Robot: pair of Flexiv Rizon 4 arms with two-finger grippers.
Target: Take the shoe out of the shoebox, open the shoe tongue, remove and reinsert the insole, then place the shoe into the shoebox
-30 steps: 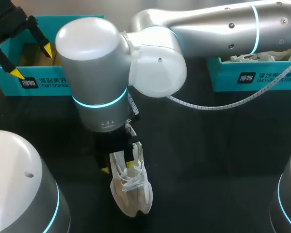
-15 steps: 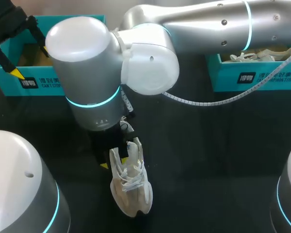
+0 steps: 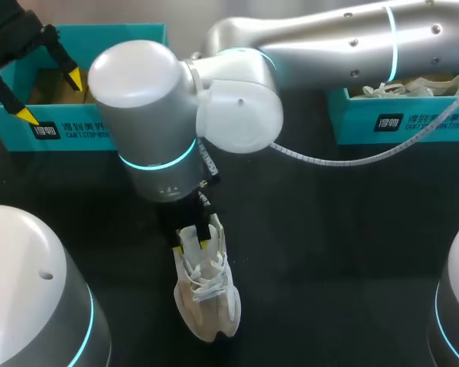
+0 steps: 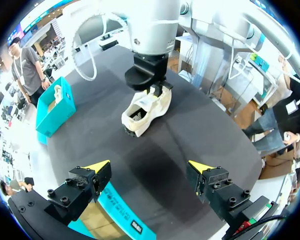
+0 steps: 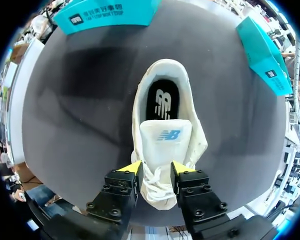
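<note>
A white shoe [image 3: 207, 300] lies on the black table, toe toward the front edge. In the right wrist view its tongue [image 5: 166, 136] stands up in front of the black insole [image 5: 162, 101]. My right gripper [image 3: 191, 245] hangs over the shoe, and its yellow tips [image 5: 156, 168] straddle the laces just below the tongue. They stand narrow but apart, and no grip shows. My left gripper [image 3: 50, 95] is wide open over the left teal shoebox [image 3: 84, 128], holding nothing. In its own view, the left gripper [image 4: 150, 170] looks across at the shoe [image 4: 144, 107].
A second teal shoebox [image 3: 402, 121] with white crumpled contents stands at the back right. The right arm's white coiled cable [image 3: 329, 162] droops over the table's middle. Two big arm bases fill the front corners.
The right gripper's fingers have drawn closer together and shifted slightly toward the shoe's opening. The left arm and the shoe have not moved.
</note>
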